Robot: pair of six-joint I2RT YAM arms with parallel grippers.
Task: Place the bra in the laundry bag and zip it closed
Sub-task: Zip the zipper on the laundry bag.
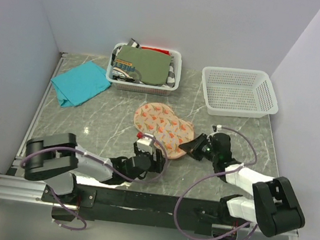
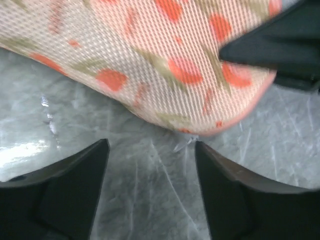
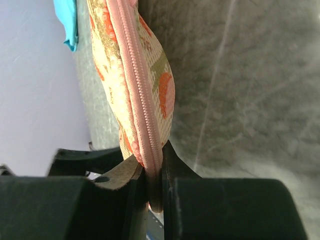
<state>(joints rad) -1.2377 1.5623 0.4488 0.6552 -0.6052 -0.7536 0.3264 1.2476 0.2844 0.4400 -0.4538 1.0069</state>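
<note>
The laundry bag [image 1: 163, 124], pinkish-beige with orange-red print, lies flat and closed-looking mid-table. My right gripper [image 1: 188, 145] is shut on the bag's near-right edge; in the right wrist view its fingers [image 3: 154, 170] pinch the pink zipper seam [image 3: 136, 85] and lift that edge. My left gripper [image 1: 146, 148] is open and empty just short of the bag's near edge. In the left wrist view the bag [image 2: 150, 60] fills the top, a small clear zip tab [image 2: 185, 143] sits between my open fingers [image 2: 151, 146], and the right gripper's finger [image 2: 280, 45] shows at top right. The bra is not in view.
A white basket [image 1: 172, 86] at the back centre holds an olive-green folded garment [image 1: 146, 64] and other clothes. An empty white mesh basket [image 1: 239, 92] stands back right. A teal cloth [image 1: 80, 83] lies back left and shows in the right wrist view [image 3: 67, 22].
</note>
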